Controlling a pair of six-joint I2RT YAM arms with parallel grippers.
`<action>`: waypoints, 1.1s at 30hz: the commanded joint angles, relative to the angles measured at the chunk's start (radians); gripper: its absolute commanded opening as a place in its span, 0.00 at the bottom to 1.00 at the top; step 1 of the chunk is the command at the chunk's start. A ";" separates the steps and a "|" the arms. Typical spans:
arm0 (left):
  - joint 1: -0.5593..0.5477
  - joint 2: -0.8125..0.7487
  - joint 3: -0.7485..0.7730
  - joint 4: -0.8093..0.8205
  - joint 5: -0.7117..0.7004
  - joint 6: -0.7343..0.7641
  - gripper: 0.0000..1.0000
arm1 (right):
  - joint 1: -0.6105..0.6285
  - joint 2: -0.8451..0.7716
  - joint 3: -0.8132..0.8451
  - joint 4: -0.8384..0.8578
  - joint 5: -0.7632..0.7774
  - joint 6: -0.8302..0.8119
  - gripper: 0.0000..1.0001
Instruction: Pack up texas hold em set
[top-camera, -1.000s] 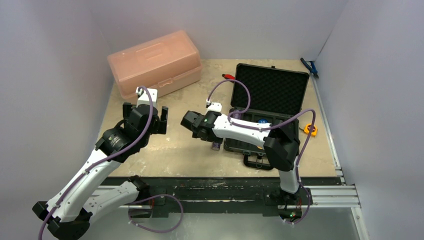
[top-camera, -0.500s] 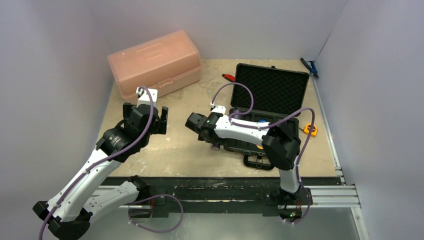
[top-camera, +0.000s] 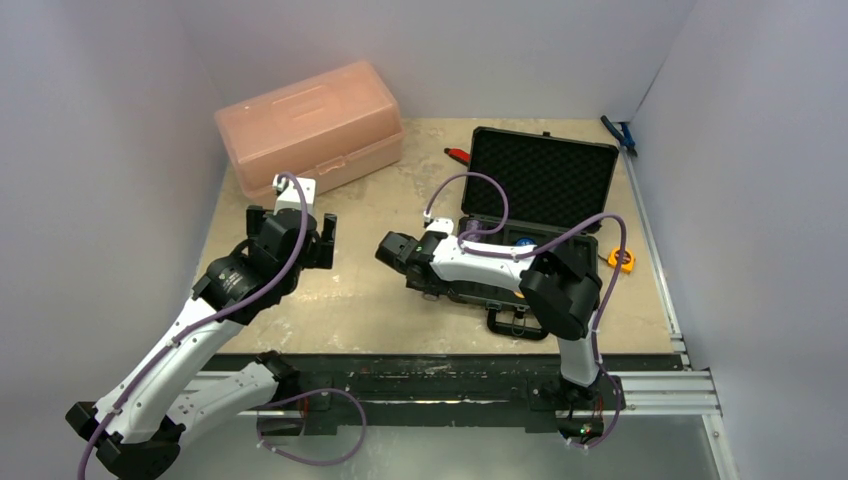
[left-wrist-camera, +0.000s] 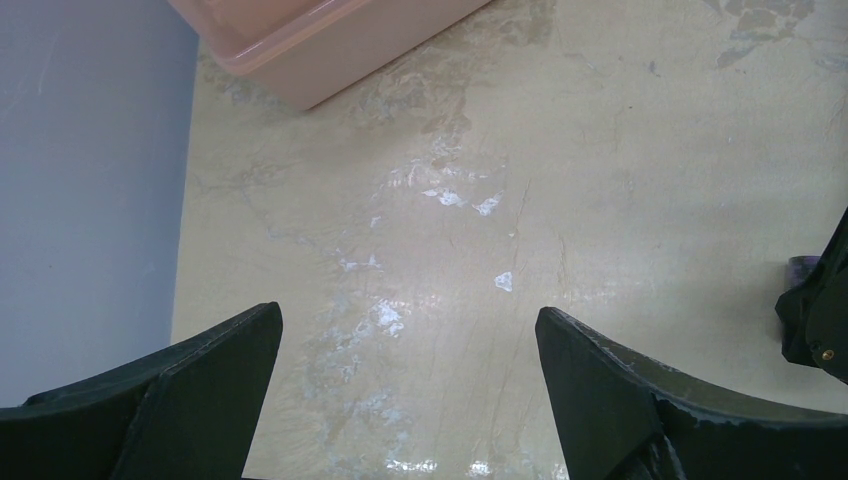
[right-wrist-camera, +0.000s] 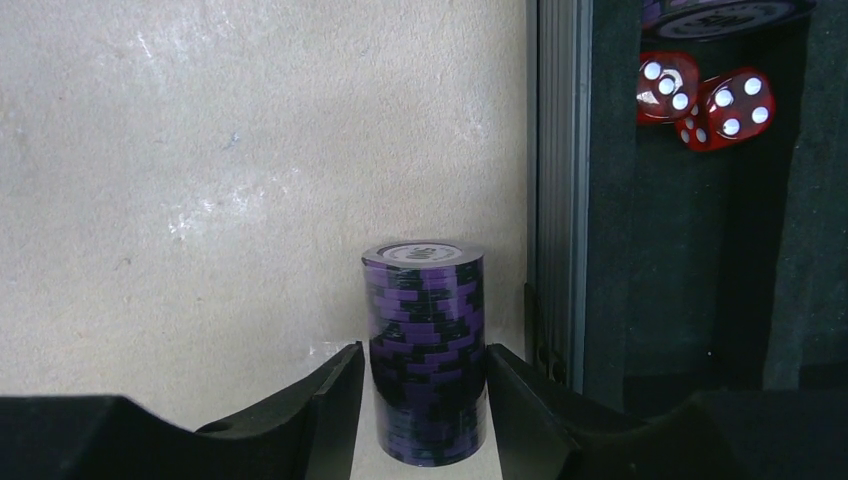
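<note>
A robotics lab cell: plain white walls (top-camera: 450, 40) box in a worn tabletop (top-camera: 380, 300) edged by aluminium rail (top-camera: 660, 390)

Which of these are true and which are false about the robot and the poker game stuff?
1. The black hard plastic briefcase lies open on the table. True.
2. The stack of purple poker chips lies on its side outside the briefcase, between the right arm's jaws. True.
3. The two small red dice lie on the bare table. False: they lie inside the briefcase, on its dark foam.
4. The left arm's jaws hold the translucent pink plastic box. False: they are wide open and empty, apart from that box.
5. The pink box is shut. True.
</note>
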 joint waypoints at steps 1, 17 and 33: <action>0.005 -0.006 -0.004 0.027 -0.003 0.015 0.99 | -0.009 -0.008 -0.022 0.037 -0.008 -0.002 0.51; 0.005 0.001 -0.002 0.028 0.000 0.017 0.98 | -0.025 -0.044 -0.042 0.124 -0.059 -0.088 0.00; 0.004 -0.009 -0.003 0.027 -0.002 0.017 0.98 | -0.025 -0.139 -0.005 0.145 -0.029 -0.162 0.00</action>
